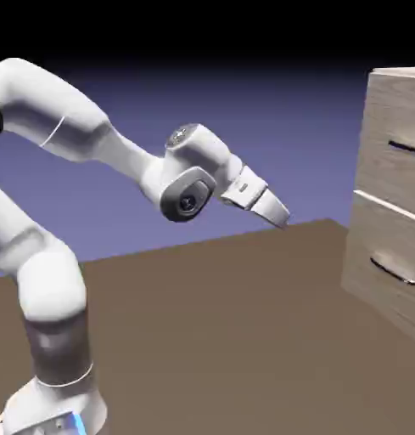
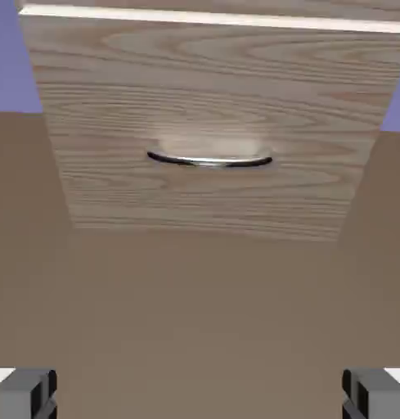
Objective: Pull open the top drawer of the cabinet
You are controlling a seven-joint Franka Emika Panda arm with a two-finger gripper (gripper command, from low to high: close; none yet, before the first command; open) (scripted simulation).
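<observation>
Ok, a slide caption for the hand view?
Open gripper faces the cabinet's lower drawer front and its silvery handle across bare table.

The flat brown bench (image 1: 219,323) carries two things. The tall light grey-brown wood-grain cabinet (image 1: 395,127) stands at its right edge, the white robot base (image 1: 53,408) near its left.

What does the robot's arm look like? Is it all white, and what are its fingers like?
The arm is mostly smooth, glossy white, built from thick rounded tubes with bulgy joints. One joint near the wrist has a round grey cap. The base shows a little blue glow at the bottom. The gripper is a white block ending in two small fingers. The fingertips are grey and boxy. No cables show.
</observation>
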